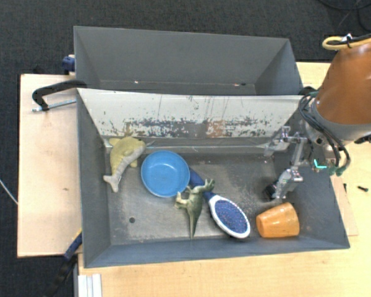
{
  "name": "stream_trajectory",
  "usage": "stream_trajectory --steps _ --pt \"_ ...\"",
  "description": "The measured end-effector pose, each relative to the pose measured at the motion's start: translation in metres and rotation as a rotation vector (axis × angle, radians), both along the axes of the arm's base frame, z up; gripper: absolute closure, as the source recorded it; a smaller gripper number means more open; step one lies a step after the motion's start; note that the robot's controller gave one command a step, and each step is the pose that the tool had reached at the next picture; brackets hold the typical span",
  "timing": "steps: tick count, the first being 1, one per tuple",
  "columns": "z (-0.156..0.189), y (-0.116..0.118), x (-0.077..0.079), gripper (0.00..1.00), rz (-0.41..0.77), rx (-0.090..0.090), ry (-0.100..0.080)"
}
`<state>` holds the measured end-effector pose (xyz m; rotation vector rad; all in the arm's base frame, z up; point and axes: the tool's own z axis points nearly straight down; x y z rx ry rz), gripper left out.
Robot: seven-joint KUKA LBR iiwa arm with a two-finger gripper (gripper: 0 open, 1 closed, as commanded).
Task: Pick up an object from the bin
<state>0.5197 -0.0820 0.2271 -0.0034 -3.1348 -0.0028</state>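
gripper (277, 191): down low on the right of the bin (142, 223), can't tell wide or narrow tbh
orange cup (278, 221): tipped over, front right, just beside the gripper
nearby: blue oval brush (230, 216), green dinosaur (195, 204)

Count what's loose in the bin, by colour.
Blue: 2 (bowl, oval brush)
Green: 1 (dinosaur toy)
Pale yellow: 1 (fish-like toy)
Orange: 1 (cup)
Total: 5
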Motion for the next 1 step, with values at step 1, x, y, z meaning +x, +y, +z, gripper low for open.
stream_trajectory --steps 1 --pt "-0.1372 0.0866 -0.0134 0.0 -0.246 0.005 -0.014"
